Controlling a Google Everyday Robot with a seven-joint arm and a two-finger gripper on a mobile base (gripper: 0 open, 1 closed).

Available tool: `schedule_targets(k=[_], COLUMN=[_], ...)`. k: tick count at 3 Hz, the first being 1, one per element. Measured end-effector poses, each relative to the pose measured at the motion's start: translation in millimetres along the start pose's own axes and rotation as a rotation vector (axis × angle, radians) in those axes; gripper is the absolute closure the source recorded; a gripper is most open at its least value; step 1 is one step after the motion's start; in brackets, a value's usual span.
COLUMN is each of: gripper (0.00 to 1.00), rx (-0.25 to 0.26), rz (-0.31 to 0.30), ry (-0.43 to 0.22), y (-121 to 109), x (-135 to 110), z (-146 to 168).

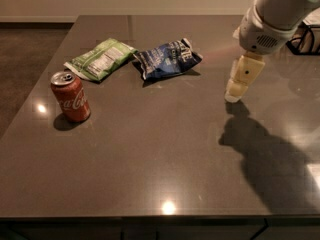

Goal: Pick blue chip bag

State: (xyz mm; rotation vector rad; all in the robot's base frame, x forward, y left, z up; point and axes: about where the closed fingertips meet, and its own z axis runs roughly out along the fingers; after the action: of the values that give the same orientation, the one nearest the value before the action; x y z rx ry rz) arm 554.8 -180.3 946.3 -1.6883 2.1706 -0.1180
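The blue chip bag (pixel 167 59) lies flat on the dark table (pixel 150 154), toward the back centre, crinkled, with white lettering. My gripper (pixel 233 96) hangs from the white arm at the right, fingers pointing down well above the table, to the right of the bag and a little nearer the front. It holds nothing.
A light-green snack bag (pixel 100 59) lies just left of the blue bag. A red cola can (pixel 71 97) stands upright at the left. A dark wire object (pixel 306 38) sits at the far right edge. The table's left edge drops to the floor.
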Motion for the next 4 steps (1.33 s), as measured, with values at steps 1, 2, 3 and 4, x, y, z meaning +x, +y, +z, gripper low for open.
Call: schedule_targets(k=[1, 2, 3, 4], gripper=[0.0, 0.0, 0.0, 0.0], rx=[0.006, 0.001, -0.007, 0.031], rz=[0.011, 0.04, 0.066, 0.108], ry=[-0.013, -0.075, -0.131, -0.169], y=[-22, -50, -64, -82], x=[-7, -29, -52, -70], z=[20, 51, 72, 96])
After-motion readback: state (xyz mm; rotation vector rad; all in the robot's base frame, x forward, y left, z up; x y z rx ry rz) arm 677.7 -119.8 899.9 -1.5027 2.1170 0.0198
